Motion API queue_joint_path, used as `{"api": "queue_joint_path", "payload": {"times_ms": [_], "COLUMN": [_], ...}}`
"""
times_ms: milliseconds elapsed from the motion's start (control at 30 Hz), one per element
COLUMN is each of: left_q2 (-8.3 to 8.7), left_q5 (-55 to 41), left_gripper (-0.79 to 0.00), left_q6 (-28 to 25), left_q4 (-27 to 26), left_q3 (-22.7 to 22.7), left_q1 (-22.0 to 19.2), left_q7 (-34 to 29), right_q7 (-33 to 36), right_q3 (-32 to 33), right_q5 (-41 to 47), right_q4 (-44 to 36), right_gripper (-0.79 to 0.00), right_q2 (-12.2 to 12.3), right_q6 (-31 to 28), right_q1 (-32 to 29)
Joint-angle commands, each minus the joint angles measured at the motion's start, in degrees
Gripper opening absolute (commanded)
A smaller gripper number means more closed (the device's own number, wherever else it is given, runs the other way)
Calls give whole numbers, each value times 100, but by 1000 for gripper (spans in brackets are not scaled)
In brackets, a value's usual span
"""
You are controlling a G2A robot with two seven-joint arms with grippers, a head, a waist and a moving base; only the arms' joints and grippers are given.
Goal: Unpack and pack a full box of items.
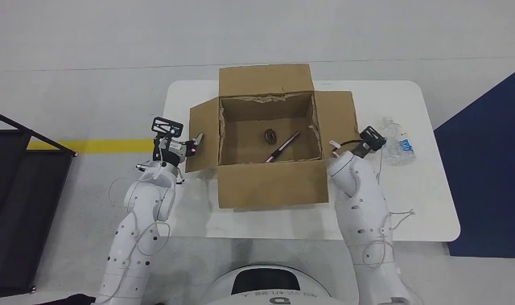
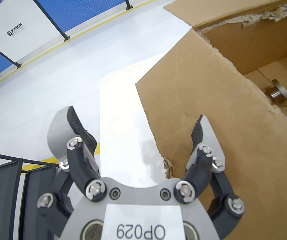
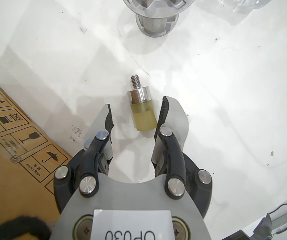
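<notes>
Top view, box: one open cardboard box [image 1: 269, 186] on the table [image 1: 402, 208]; inside, one slanted pen [image 1: 283, 146]; one round metal part [image 1: 269, 134]
Stud: one stud [image 3: 141, 112] lying flat on the table, right of the box; thread points away from the wrist toward one toothed hub [image 3: 157, 6]
Right gripper [image 3: 136, 102]: fingers spread either side of the stud
Left gripper [image 2: 136, 113]: fingers spread, holding nothing, beside the box's left flap
Bottle: one clear bottle [image 1: 398, 142] near the hub

The left pincer [image 2: 135, 113] hangs wide open over the table [image 2: 123, 146]; just past one finger stands the cardboard box [image 2: 208, 101], a metal part [image 2: 279, 93] inside it.
</notes>
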Motion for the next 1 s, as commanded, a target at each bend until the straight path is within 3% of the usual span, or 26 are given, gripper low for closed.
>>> {"api": "queue_joint_path", "payload": {"times_ms": [0,133,533,900,967], "left_q2": [0,0,0,0,0], "left_q5": [0,0,0,0,0], "left_gripper": [0,0,0,0,0], "left_q6": [0,0,0,0,0], "left_q4": [0,0,0,0,0], "left_q3": [0,0,0,0,0], "left_q1": [0,0,0,0,0], "left_q7": [0,0,0,0,0], "right_q7": [62,147,-358,-559,-567], "right_q3": [42,212,907,1099,1161], "right_q5": [-35,-32,776,1041,1080], "right_q4": [-43,-276,-1272,-983,-1003], "right_gripper": [-576,-785,-785,-785,-446], "right_q2": [5,21,25,44,49], "right_q6": [50,147,147,102,173], "right_q1": [-32,-197,-1016,-828,-754]}}
